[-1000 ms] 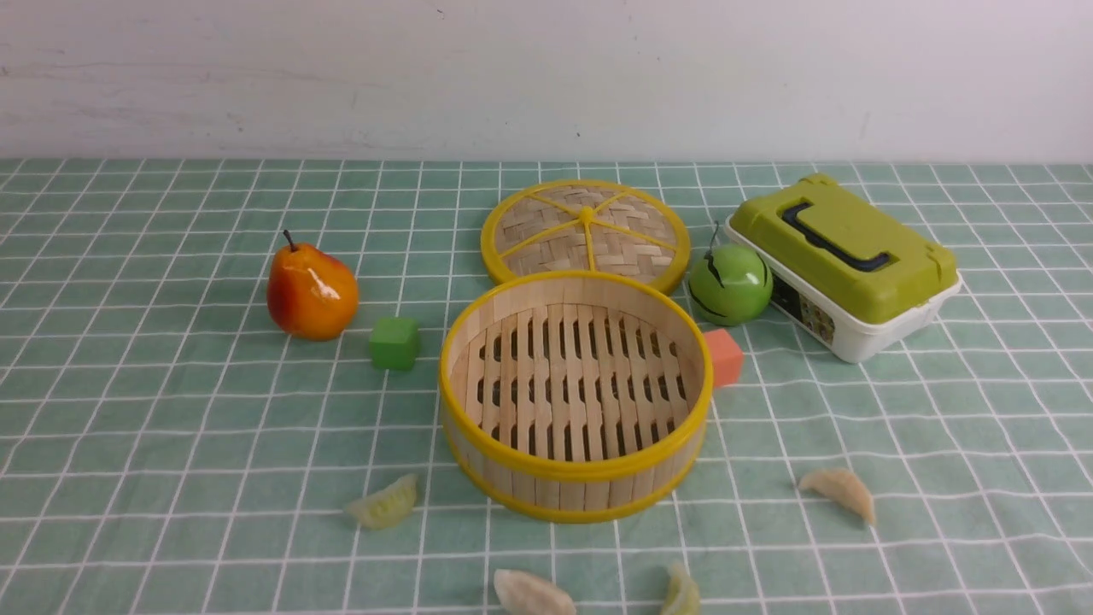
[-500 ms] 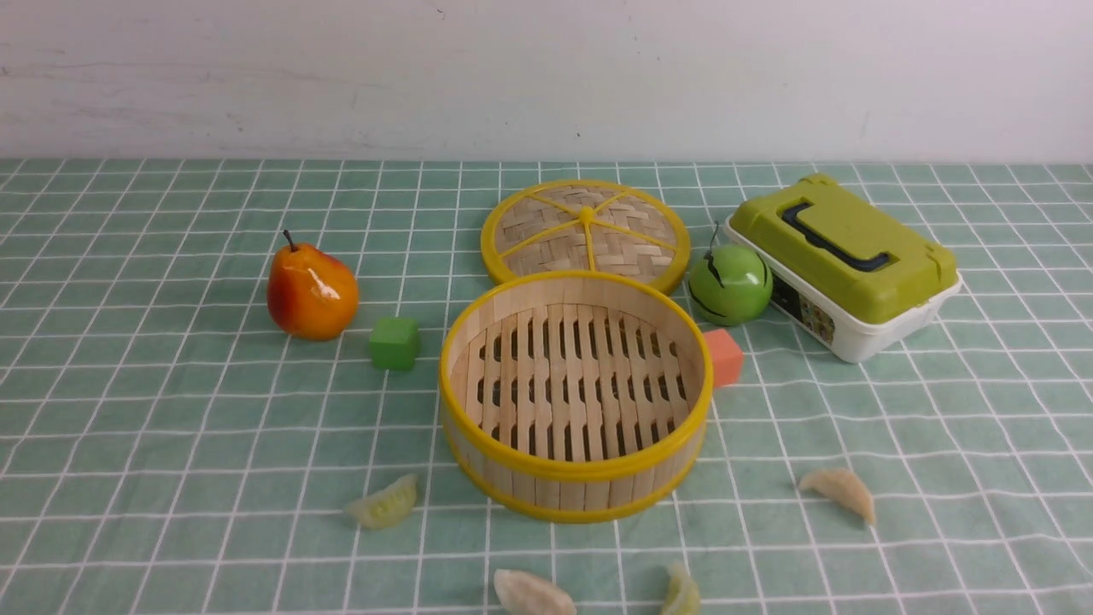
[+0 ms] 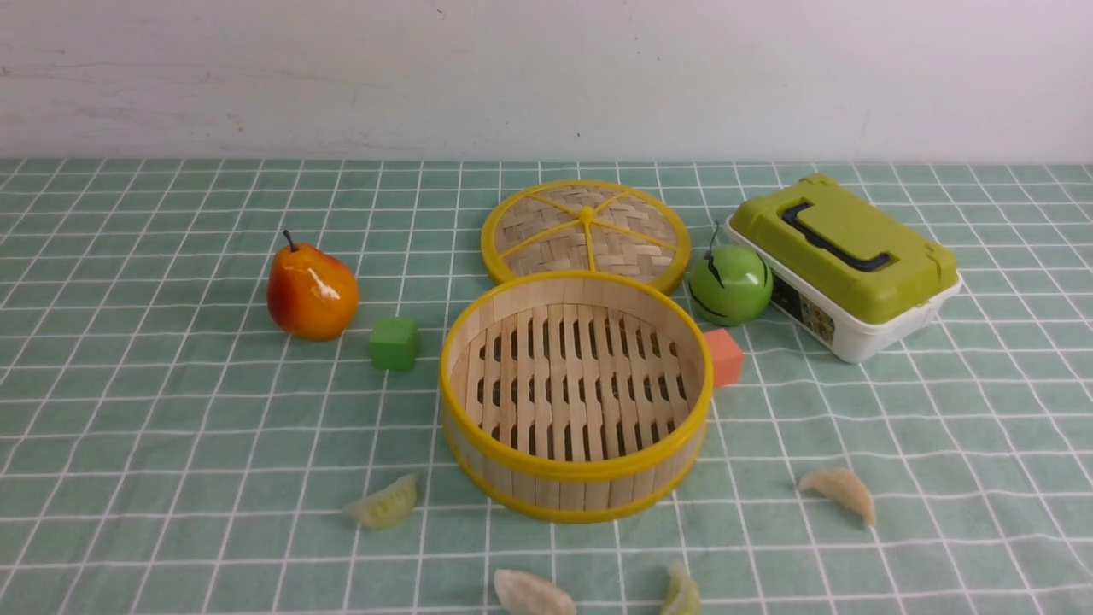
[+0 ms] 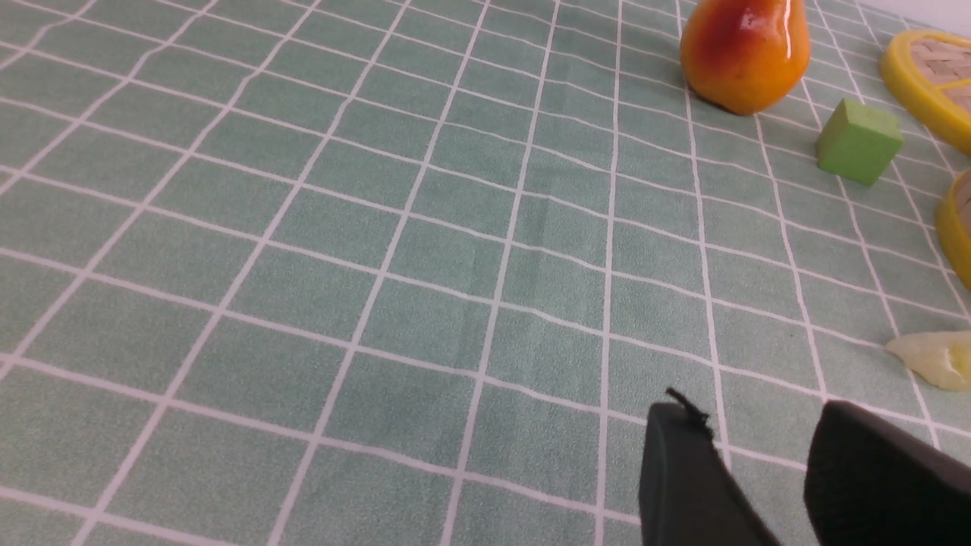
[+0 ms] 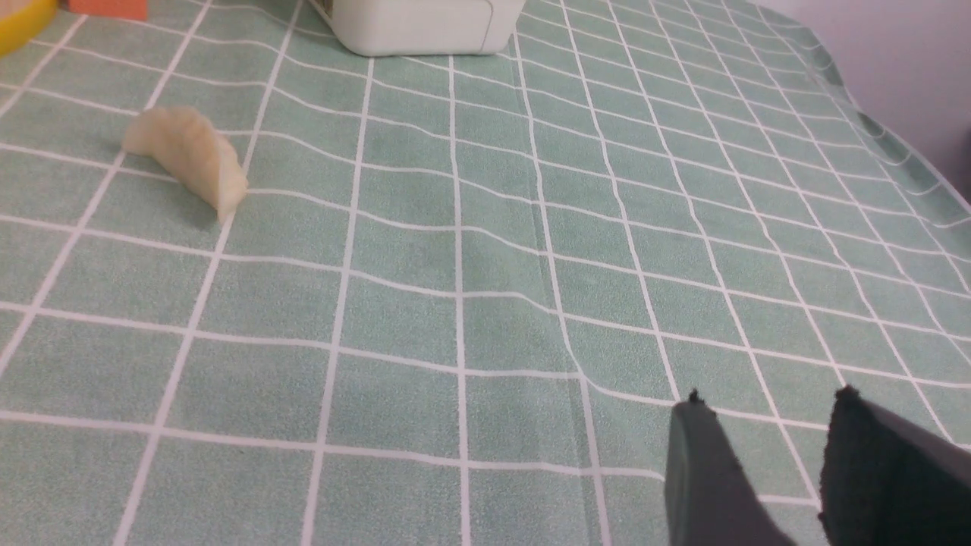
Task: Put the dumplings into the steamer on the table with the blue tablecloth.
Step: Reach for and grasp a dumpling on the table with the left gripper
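Cream-pale and crescent-shaped, four dumplings [image 3: 838, 491] lying flat on the blue tablecloth [image 3: 171, 427], all outside the steamer [image 3: 574, 491]. Left dumpling [image 3: 382, 504] close to the steamer's near-left wall, not touching it. Cream dumpling [image 3: 531, 594] and yellow-green dumpling [image 3: 680, 592] side by side at the near edge of the table [image 3: 982, 547], both partly cut off in the front view. Right dumpling [image 3: 845, 495] toward the near right, farther from the steamer than the left one. Steamer upright around mid-table, slatted floor fully in sight. Woven lid [image 3: 586, 231] flat just behind it toward the far edge, rims touching or nearly so; cannot tell which. Orange cube [image 3: 726, 357] against the steamer's right wall, green cube [image 3: 394, 343] just off its left wall. Green apple [image 3: 730, 284] beside the lid and touching the green-lidded white box [image 3: 845, 256], the latter angled toward the right edge. Orange-red pear [image 3: 312, 292] upright out to the left, near the green cube. Left gripper [image 4: 755, 421] over bare cloth, dark fingers [image 4: 683, 478] spread with the grid showing between, pinching nothing. Right gripper [image 5: 770, 402] likewise over bare cloth, fingers [image 5: 702, 470] apart, holding nothing, well away from the right dumpling.
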Robot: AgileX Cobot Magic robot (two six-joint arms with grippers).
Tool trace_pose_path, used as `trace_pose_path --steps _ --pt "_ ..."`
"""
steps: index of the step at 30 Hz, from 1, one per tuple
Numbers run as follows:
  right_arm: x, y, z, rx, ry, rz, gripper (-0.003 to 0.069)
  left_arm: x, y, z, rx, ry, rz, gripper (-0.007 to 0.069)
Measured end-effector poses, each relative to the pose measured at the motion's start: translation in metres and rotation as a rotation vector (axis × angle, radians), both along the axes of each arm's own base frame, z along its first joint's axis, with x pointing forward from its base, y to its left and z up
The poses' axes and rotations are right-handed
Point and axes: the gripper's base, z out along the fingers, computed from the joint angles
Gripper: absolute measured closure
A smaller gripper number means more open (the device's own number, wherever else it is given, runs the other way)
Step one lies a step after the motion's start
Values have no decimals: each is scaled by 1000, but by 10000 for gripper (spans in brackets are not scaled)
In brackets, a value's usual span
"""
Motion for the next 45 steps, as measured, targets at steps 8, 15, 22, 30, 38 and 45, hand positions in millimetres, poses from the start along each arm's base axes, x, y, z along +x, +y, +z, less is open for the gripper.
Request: trace_pose_path --steps 8,15,22,30,38,45 --pt "0 0 0 -10 3 -1 419 0 0 0 0 0 0 387" --pt "0 0 0 -14 4 -1 419 0 0 0 0 0 0 387" --pt "0 0 0 -13 4 -1 419 0 0 0 0 0 0 387" --pt "0 0 0 -14 4 -1 419 1 -4 4 -214 -56 20 387" --pt "0 0 0 -14 4 -1 419 3 -18 15 -1295 -116 119 387" --pt "0 0 0 -14 4 -1 419 2 -23 14 -1370 -61 108 387"
